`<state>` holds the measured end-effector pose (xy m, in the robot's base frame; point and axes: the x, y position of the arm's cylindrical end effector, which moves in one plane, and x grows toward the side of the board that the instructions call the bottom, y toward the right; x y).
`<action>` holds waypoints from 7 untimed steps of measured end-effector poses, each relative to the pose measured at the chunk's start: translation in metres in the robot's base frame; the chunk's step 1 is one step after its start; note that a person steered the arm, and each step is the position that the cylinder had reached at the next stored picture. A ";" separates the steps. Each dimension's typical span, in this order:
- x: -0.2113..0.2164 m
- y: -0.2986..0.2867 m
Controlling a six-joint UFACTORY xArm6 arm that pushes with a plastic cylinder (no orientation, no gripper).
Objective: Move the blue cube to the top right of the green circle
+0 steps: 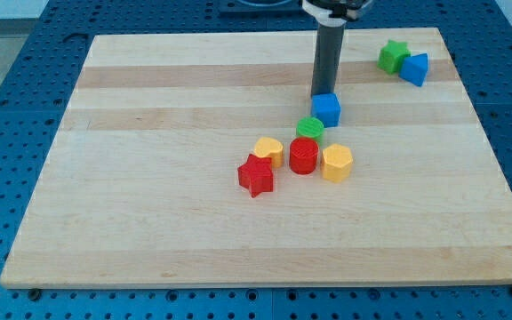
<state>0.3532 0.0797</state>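
Showing one arm ending in a dark rod over a pale wooden worktop [149, 222] set on a blue perforated base [7, 133]. No jaws are fitted, so nothing is gripped; my tip [321, 95] stands at the upper-left edge of the blue cube [327, 109], touching it or just short of it, which cannot be told from this view. The blue cube sits just above and to the view's right of the green circle [310, 127], the two close enough that they appear to touch. Below the green circle stands the red cylinder [304, 156], with the yellow hexagonal block [337, 163] just beside it to the view's right and the yellow heart-like block [269, 150] just to its left. The red star [256, 175] lies at the lower left of this cluster, next to the yellow heart-like block. Well apart, near the worktop's top right corner, a green star [392, 56] and a second blue block [414, 68] of unclear shape rest side by side, touching.
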 end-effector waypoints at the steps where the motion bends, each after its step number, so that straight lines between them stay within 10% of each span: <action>1: 0.000 0.004; 7: 0.022 0.043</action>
